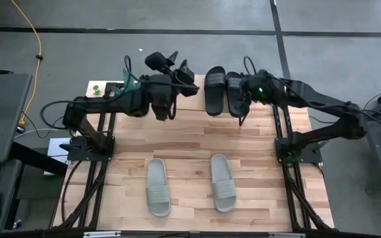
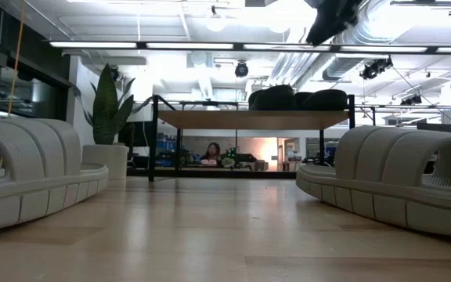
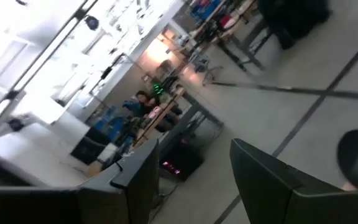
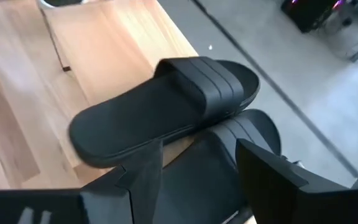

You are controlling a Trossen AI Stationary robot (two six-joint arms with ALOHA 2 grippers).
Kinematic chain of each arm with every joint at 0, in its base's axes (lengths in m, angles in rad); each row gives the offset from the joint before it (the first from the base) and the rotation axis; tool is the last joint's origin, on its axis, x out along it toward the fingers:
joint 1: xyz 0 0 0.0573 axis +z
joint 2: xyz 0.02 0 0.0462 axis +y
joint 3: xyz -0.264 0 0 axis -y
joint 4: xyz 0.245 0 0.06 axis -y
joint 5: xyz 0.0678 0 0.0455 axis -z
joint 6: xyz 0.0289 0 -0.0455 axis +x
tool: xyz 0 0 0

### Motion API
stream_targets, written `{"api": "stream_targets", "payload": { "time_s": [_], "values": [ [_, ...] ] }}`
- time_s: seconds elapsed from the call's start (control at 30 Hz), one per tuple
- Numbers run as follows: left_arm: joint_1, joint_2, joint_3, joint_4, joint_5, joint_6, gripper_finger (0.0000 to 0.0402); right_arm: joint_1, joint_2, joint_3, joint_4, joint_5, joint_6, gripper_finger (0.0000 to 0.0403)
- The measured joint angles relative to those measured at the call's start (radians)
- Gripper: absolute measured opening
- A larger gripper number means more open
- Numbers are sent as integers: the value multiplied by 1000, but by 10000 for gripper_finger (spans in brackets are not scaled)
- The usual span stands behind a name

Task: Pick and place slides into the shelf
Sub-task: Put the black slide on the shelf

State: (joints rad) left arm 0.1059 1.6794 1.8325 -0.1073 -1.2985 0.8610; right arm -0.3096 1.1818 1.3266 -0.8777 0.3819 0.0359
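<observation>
Well, no legible writing. Two black wide-strap rubber slides (image 4: 166,102) lie on light wooden plank shelf (image 2: 253,119), just under right pincer (image 4: 197,165), fingers apart, empty. Left pincer (image 1: 165,114) apart too, beside shelf. Two pale grey-green slides (image 1: 157,187) on wooden counter (image 1: 184,142), well away.

We log the setting as an open-plan robotics lab or workshop. Two dark arms (image 1: 111,106) are bolted on black frames at either side of a butcher-block wooden surface (image 1: 184,149) standing on a grey concrete floor (image 1: 177,16) marked with dark tape lines. The low view shows an exposed ceiling with strip lights (image 2: 171,45) and silver ducting (image 2: 382,31), a large potted plant (image 2: 110,106), and a person (image 2: 210,153) seated at far workbenches among equipment. A yellow cable (image 1: 37,46) trails over the floor.
</observation>
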Motion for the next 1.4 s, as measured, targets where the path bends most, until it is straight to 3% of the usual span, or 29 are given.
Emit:
{"api": "stream_targets", "payload": {
  "time_s": [0.1, 0.27, 0.37, 0.53, 0.77, 0.83, 1.4],
  "values": [
    [-1, 0, 63, -179, 126, -162, 188, -84, 43, 0, 35, -74, -38, 195],
    [42, 2, 184, -531, 485, -535, 188, -174, 107, 0, 104, -202, -82, 195],
    [83, 2, 230, -626, 594, -633, 188, -196, 144, 0, 122, -236, -96, 195],
    [112, 1, 271, -741, 641, -694, 188, -202, 198, 0, 118, -237, -107, 172],
    [117, 2, 270, -784, 657, -712, 188, -201, 246, 0, 137, -289, -124, 30],
    [117, 2, 270, -786, 660, -712, 188, -201, 247, 0, 141, -301, -127, 9],
    [117, 2, 270, -784, 660, -712, 188, -201, 267, 0, 141, -366, -112, 0]
  ]
}}
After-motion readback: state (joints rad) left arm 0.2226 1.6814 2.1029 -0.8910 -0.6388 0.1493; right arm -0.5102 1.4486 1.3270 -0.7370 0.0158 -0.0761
